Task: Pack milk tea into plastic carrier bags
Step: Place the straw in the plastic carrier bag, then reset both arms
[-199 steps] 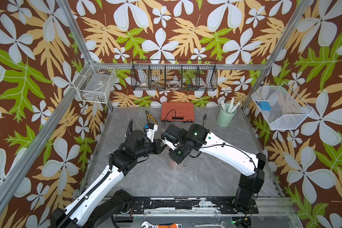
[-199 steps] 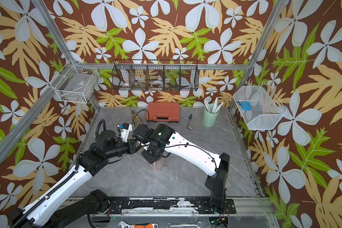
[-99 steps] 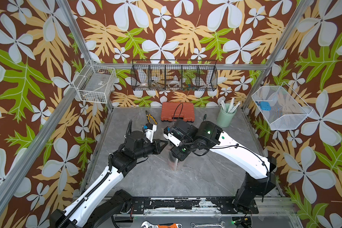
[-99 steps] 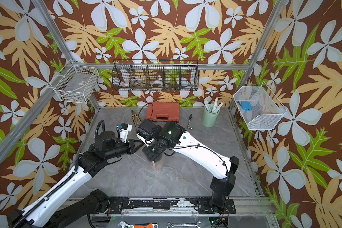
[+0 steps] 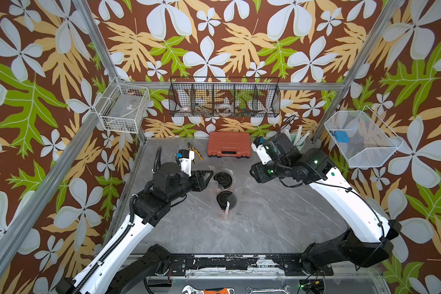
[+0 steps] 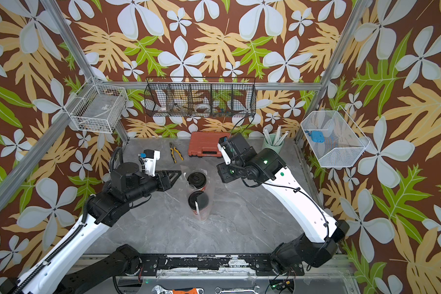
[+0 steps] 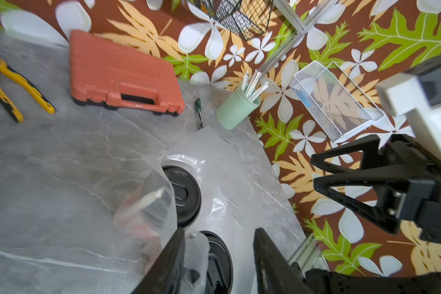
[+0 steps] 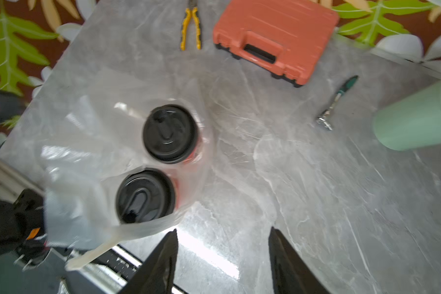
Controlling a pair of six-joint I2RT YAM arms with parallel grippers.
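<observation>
The 2 milk tea cups [image 5: 223, 180] sat bagged, side by side on the counter [image 5: 265, 224]. Left tool [image 7: 218, 230] and right tool [image 8: 222, 231] were both open, holding nothing. Loose carrier bag [image 8: 69, 203] plastic lay below the left tool's finger, so pulling away could've snagged it and tipped a cup.

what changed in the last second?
The right hand opened, lifted off the cups and swung back toward the far right, empty. The left hand opened about where it was, apparently letting go of the bag. Both cups now show, upright in their bags. The toolbox and pliers did not move.
</observation>
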